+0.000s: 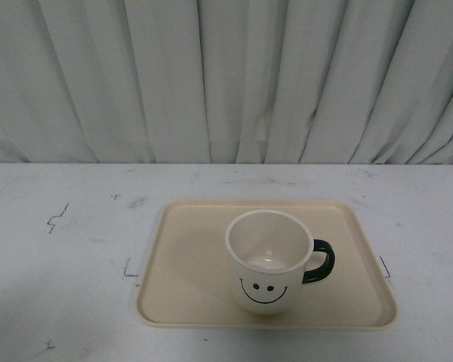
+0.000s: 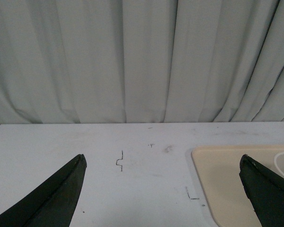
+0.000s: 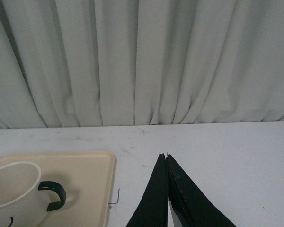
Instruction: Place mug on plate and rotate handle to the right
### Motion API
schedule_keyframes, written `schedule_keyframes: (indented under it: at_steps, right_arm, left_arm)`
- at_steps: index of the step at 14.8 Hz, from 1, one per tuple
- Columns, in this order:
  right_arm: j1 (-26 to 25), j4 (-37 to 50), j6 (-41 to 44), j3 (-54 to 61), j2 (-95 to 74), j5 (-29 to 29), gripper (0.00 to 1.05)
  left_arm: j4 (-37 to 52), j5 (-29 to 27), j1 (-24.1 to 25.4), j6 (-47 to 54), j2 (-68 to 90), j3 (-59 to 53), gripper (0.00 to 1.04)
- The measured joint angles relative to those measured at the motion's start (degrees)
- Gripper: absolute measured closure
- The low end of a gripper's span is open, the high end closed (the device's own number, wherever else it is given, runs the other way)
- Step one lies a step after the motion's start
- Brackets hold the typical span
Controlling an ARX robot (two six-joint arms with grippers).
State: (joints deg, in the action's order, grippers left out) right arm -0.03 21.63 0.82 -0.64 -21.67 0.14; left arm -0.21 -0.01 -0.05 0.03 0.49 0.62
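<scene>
The cream-white mug (image 1: pixel 266 261) stands upright on the beige plate (image 1: pixel 189 271), smiley face toward me, its black handle (image 1: pixel 320 261) pointing right. Neither arm shows in the front view. In the left wrist view my left gripper (image 2: pixel 163 163) is open and empty over bare table, beside the plate's corner (image 2: pixel 227 175). In the right wrist view my right gripper (image 3: pixel 164 156) is shut and empty, over the table to the right of the plate (image 3: pixel 92 179); the mug (image 3: pixel 14 194) and its handle (image 3: pixel 54 194) show there too.
The white table (image 1: pixel 60 256) carries small black pen marks (image 1: pixel 57 219) left of the plate and corner marks (image 1: pixel 128 270) by its edges. A pale grey curtain (image 1: pixel 226 75) hangs behind the table's far edge.
</scene>
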Motion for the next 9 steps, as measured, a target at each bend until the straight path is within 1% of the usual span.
schedule_keyframes:
  at_steps: [2,3,4,7,9]
  right_arm:
    - [0.0,-10.1,0.0,0.0,10.3,0.0,1.03]
    - [0.0,-21.0,0.0,0.0,17.9,-0.2,1.03]
    - [0.0,-21.6,0.0,0.0,21.3,-0.2,1.03]
    - [0.0,-21.7,0.0,0.0,21.4,-0.1,1.03]
    - [0.0,-21.9,0.0,0.0,21.4,-0.1,0.80]
  left_arm:
    - [0.0,0.0,0.0,0.0,0.0,0.0,0.07]
    - [0.0,0.0,0.0,0.0,0.0,0.0,0.07]
    - [0.0,0.0,0.0,0.0,0.0,0.0,0.07]
    - [0.0,0.0,0.0,0.0,0.0,0.0,0.07]
    - [0.0,0.0,0.0,0.0,0.0,0.0,0.07]
